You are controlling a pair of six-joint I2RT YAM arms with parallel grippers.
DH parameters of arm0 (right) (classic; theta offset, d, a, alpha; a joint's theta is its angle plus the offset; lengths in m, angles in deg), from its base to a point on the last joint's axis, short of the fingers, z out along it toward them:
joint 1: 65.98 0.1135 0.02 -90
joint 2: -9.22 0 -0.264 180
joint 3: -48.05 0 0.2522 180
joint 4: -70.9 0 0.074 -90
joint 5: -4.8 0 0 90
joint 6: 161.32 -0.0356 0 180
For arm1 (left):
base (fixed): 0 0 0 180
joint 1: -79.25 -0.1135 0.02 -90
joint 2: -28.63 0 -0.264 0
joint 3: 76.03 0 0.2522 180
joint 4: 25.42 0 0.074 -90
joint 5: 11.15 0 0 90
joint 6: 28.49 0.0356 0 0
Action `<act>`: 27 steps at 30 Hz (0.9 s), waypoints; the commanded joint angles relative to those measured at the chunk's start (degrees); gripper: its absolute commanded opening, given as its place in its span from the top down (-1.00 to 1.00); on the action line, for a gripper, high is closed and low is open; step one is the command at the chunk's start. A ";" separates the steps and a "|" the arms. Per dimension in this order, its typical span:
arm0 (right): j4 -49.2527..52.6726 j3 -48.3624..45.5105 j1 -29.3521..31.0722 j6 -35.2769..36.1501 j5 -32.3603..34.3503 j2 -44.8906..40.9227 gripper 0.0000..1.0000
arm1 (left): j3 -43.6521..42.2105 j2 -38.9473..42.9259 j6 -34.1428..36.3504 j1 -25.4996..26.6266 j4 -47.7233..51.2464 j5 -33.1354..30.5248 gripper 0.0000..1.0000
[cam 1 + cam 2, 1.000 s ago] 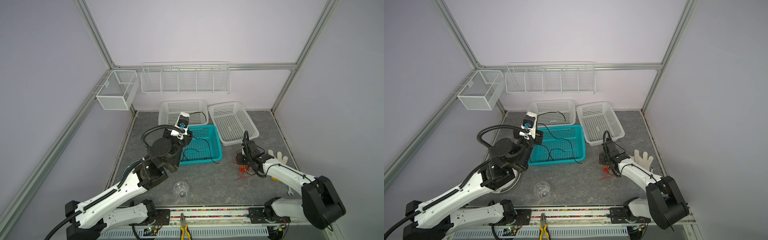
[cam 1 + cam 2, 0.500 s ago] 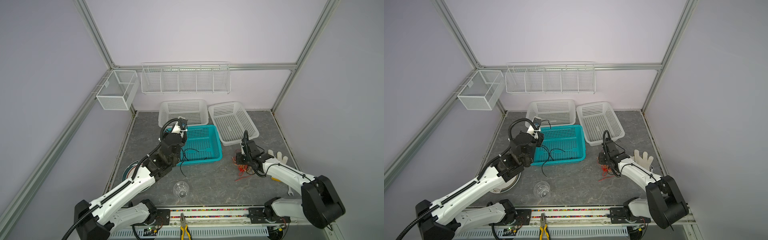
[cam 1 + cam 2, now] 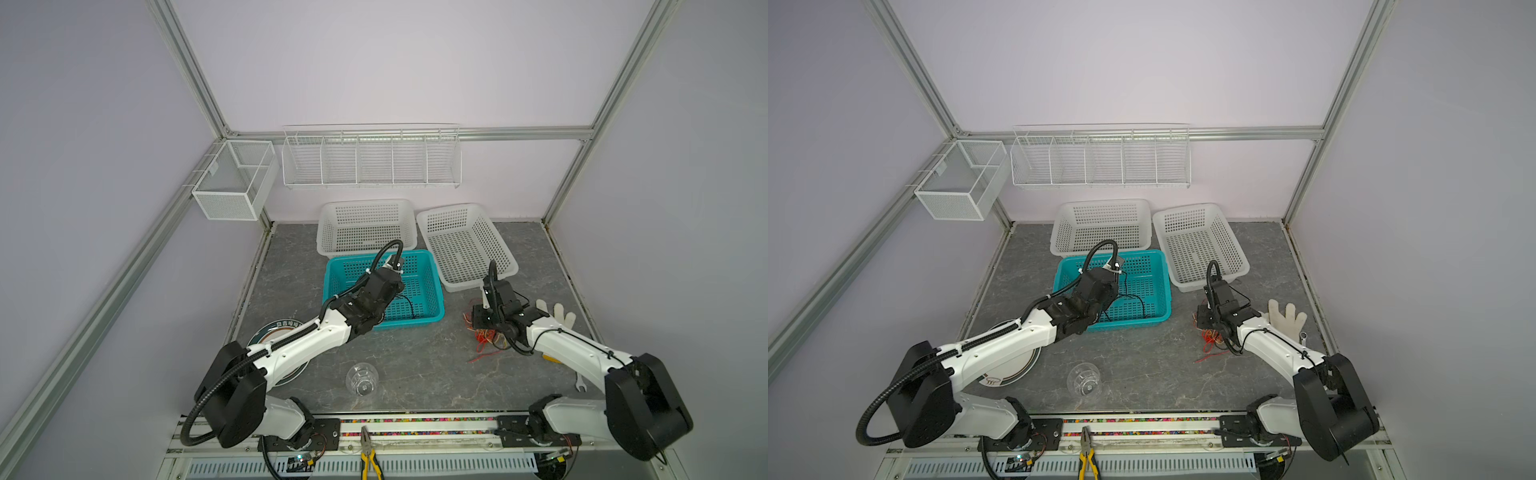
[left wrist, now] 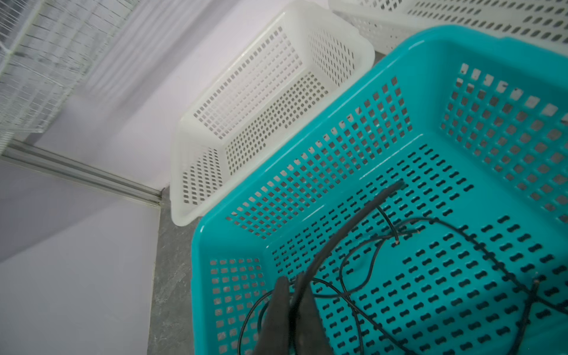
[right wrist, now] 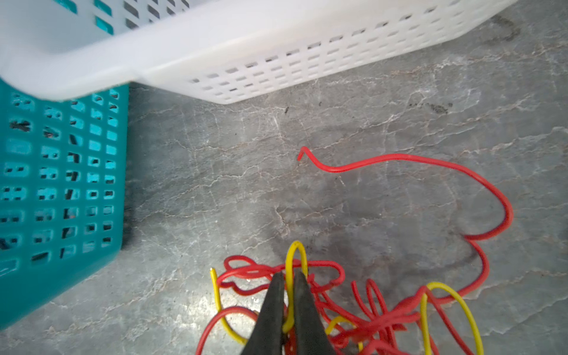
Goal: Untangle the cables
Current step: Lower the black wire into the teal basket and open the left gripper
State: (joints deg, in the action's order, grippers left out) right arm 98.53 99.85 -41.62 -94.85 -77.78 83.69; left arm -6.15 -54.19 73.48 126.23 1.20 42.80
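Observation:
The cables lie in two places. Thin black cables [image 4: 461, 233] lie loose in the teal basket [image 3: 415, 324], also seen as black cables [image 3: 1138, 301] in a top view. My left gripper [image 4: 292, 279] hangs low inside that basket, shut on one black cable that sticks out past its tips. A tangle of red and yellow cables [image 3: 488, 336] rests on the table right of the basket. My right gripper [image 5: 288, 276] sits on that tangle, shut on a loop of yellow cable [image 5: 296, 255]. One red cable [image 5: 430, 163] trails away from it across the table.
Two white baskets [image 3: 365, 224] [image 3: 465, 245] stand behind the teal one. A clear glass cup [image 3: 361, 378] lies near the front, with a plate [image 3: 270, 328] under my left arm. A white glove [image 3: 557, 313] and a wrench [image 3: 579, 382] lie at the right, yellow-handled pliers [image 3: 368, 457] on the front rail.
My left arm has stretched out and dropped from high above the baskets down into the teal basket, carrying the black cable with it. The right arm has not moved.

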 commanded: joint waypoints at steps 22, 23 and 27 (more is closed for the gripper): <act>1.22 2.49 0.41 3.20 -9.21 -6.46 0.52 | 2.91 1.43 -6.01 -0.28 3.65 11.50 -0.99; 0.89 2.56 0.50 3.29 -9.86 -6.29 0.48 | 2.35 2.73 -5.87 -0.29 3.09 12.95 -0.99; 0.46 2.99 1.00 3.65 -11.28 -5.92 0.35 | -0.25 7.84 -5.84 -0.27 0.01 17.41 -0.99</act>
State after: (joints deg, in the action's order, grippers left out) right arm 99.82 101.23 -41.21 -92.03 -86.76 77.25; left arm -4.51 -48.86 68.21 126.12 3.80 55.04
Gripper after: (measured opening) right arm 0.316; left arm 0.993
